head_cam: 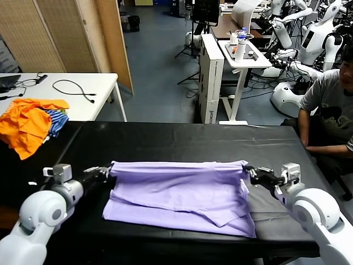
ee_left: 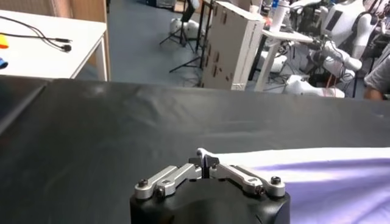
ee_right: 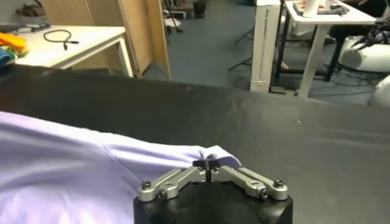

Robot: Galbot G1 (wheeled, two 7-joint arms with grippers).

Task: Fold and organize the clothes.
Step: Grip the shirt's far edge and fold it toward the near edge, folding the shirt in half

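Note:
The lavender T-shirt (head_cam: 179,193) lies on the black table (head_cam: 182,141), its far edge lifted and pulled taut between my two grippers, folded over the lower layer. My left gripper (head_cam: 107,170) is shut on the shirt's left corner; in the left wrist view the gripper (ee_left: 208,161) pinches the pale cloth (ee_left: 317,176). My right gripper (head_cam: 249,172) is shut on the shirt's right corner; in the right wrist view the gripper (ee_right: 208,164) grips the cloth (ee_right: 73,164). Only the shirt's plain face shows.
A pile of orange garments (head_cam: 27,124) with a blue-striped cloth (head_cam: 57,122) sits beyond the black table's far left corner. A white table (head_cam: 66,88) with cables stands behind. A seated person (head_cam: 331,105) is at the far right.

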